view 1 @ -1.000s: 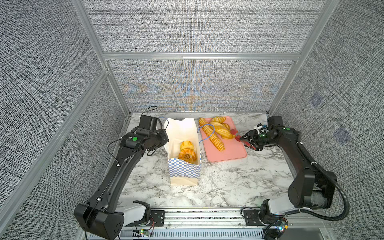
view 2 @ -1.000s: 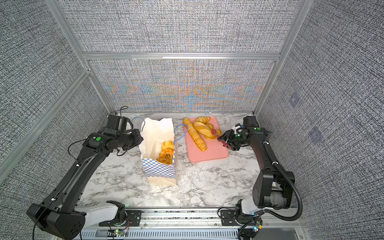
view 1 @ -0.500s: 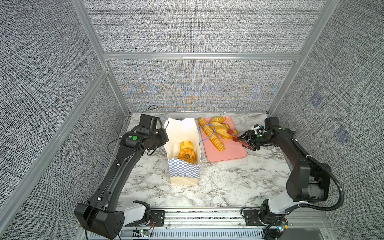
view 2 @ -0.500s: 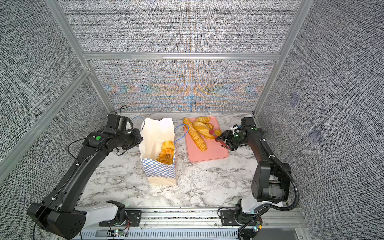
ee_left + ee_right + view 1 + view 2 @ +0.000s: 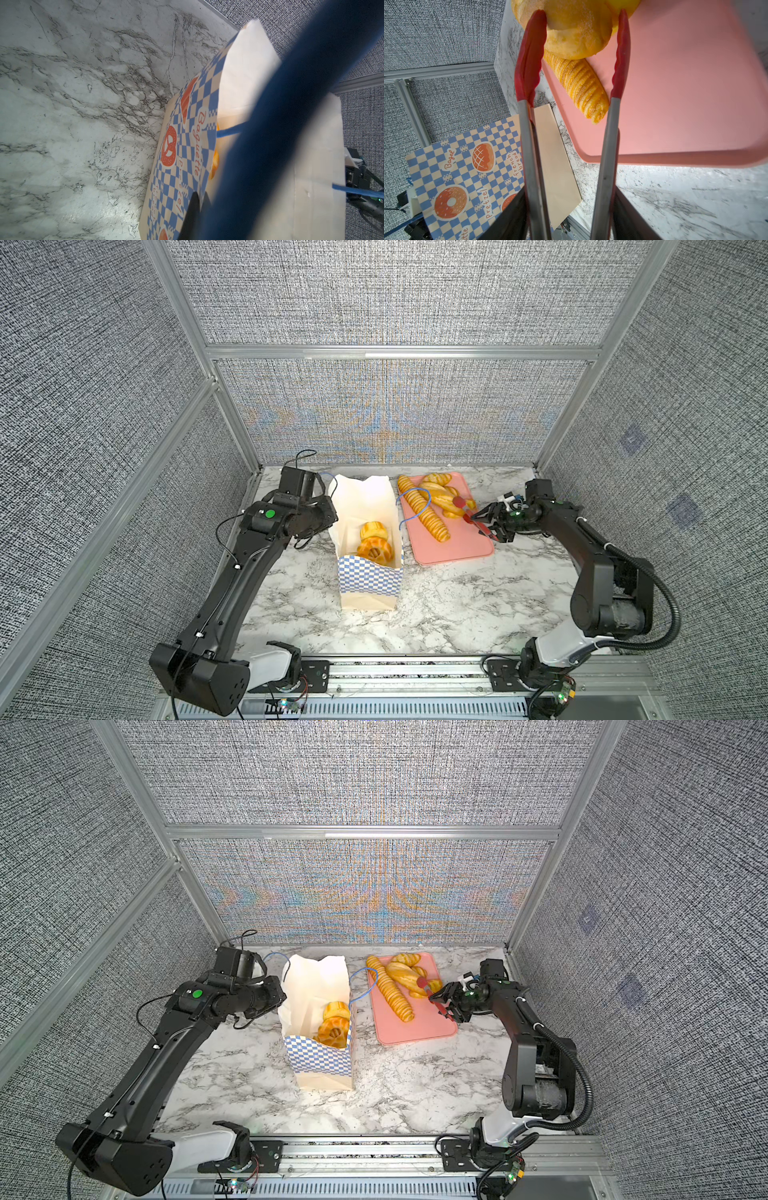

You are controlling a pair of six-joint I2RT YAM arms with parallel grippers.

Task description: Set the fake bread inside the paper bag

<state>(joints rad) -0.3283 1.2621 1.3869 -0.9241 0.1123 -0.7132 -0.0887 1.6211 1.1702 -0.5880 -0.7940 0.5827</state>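
1. Sliding in from the tray's edge over the last second, the right tool [image 5: 487,525] is bringing the tongs [image 5: 467,514] up to the bread.
2. It is clasping the tongs' handles. Their red tips are standing spread either side of a loaf [image 5: 577,31] on the tray [image 5: 461,551] (one tip seems to be touching the loaf's side).
3. The left tool [image 5: 328,514] is pressed together on the rim of the bag [image 5: 365,580], apparently holding it open. The bag is standing upright on the desk [image 5: 457,605], just beside the tray.
4. Two buns [image 5: 374,543] are already lying inside the bag. The baguette [image 5: 424,510] and the other loaves are waiting on the tray.
5. For a good grasp, I judge the tips should be closing across the loaf's middle, gently, since the glossy crust is likely to slip. The lift should be going straight up, clear of the baguette.
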